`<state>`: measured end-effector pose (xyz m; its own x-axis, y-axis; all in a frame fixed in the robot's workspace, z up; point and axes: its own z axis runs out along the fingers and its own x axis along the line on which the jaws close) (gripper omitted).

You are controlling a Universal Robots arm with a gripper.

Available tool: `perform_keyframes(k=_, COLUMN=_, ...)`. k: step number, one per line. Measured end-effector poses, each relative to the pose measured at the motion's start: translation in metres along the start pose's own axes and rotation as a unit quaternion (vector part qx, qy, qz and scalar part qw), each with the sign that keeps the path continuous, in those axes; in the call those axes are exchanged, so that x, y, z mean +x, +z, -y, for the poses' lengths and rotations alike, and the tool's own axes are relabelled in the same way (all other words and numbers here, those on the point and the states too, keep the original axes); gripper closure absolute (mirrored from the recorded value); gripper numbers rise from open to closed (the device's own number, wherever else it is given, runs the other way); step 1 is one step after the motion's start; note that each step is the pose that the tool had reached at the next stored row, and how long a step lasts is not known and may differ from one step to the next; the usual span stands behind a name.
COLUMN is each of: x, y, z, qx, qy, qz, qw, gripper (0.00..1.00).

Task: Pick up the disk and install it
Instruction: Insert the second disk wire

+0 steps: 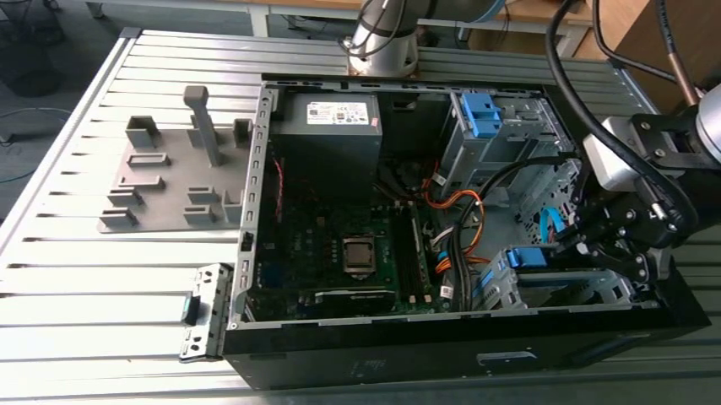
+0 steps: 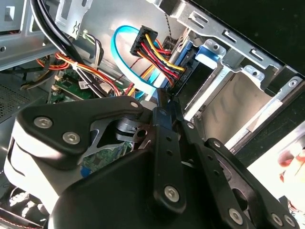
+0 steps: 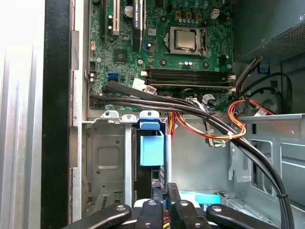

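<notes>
An open computer case [image 1: 394,359] is laid on its side on a slatted metal table [image 1: 79,287], with the motherboard [image 1: 338,240] exposed. The disk [image 3: 151,149] is seen edge-on inside the case, seated in a slot of the metal drive cage [image 3: 107,157] at the case corner towards the exterior view's right, its bright blue carrier frame facing the case interior. The gripper [image 3: 166,192] is lowered into the case just beside that cage, close to the end of the disk. Its fingers [image 2: 164,124] are drawn together, and something thin seems to be held between them. A bundle of red, yellow and black power wires [image 2: 159,52] and a flat blue data cable [image 2: 125,62] are routed inside the case next to the fingertips. A grey power supply [image 1: 338,126] is mounted at the far end of the case, and a grey fixture plate [image 1: 169,186] is placed on the table outside the case.
</notes>
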<state>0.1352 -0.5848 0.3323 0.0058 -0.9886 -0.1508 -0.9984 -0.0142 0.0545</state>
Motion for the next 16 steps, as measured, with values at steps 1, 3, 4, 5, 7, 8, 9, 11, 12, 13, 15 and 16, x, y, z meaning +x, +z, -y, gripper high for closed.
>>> perform_keyframes(k=1, x=0.0000, y=-0.0002, z=0.0000, qx=0.0000, qy=0.000, qz=-0.0001, qw=1.00000, gripper=0.84)
perform_keyframes(k=3, x=-0.0001, y=-0.0010, z=-0.0001, qx=0.0000, qy=0.000, qz=-0.0001, qw=1.00000, gripper=0.84)
perform_keyframes(k=4, x=-0.0001, y=-0.0012, z=-0.0001, qx=0.0000, qy=0.000, qz=0.0000, qw=1.00000, gripper=0.84)
perform_keyframes(k=5, x=-0.0002, y=-0.0017, z=-0.0001, qx=0.0000, qy=0.000, qz=-0.0001, qw=1.00000, gripper=0.84)
perform_keyframes(k=7, x=-0.0003, y=-0.0021, z=-0.0001, qx=0.0000, qy=0.000, qz=-0.0001, qw=1.00000, gripper=0.84)
perform_keyframes(k=8, x=-0.0002, y=-0.0021, z=-0.0001, qx=0.0000, qy=0.000, qz=0.0000, qw=1.00000, gripper=0.84)
perform_keyframes(k=9, x=0.0003, y=-0.0022, z=-0.0002, qx=0.0000, qy=0.000, qz=-0.0001, qw=1.00000, gripper=0.84)
perform_keyframes(k=11, x=0.0017, y=-0.0024, z=-0.0002, qx=0.0000, qy=0.000, qz=-0.0001, qw=1.00000, gripper=0.84)
perform_keyframes(k=12, x=0.0027, y=-0.0024, z=-0.0002, qx=0.0000, qy=0.000, qz=-0.0002, qw=1.00000, gripper=0.84)
perform_keyframes(k=13, x=0.0036, y=-0.0024, z=-0.0002, qx=-0.0001, qy=0.000, qz=-0.0002, qw=1.00000, gripper=0.84)
perform_keyframes(k=15, x=0.0046, y=-0.0020, z=-0.0002, qx=-0.0003, qy=0.000, qz=0.0001, qw=1.00000, gripper=0.84)
perform_keyframes(k=16, x=0.0047, y=-0.0016, z=-0.0002, qx=-0.0005, qy=0.000, qz=0.0002, qw=1.00000, gripper=0.84)
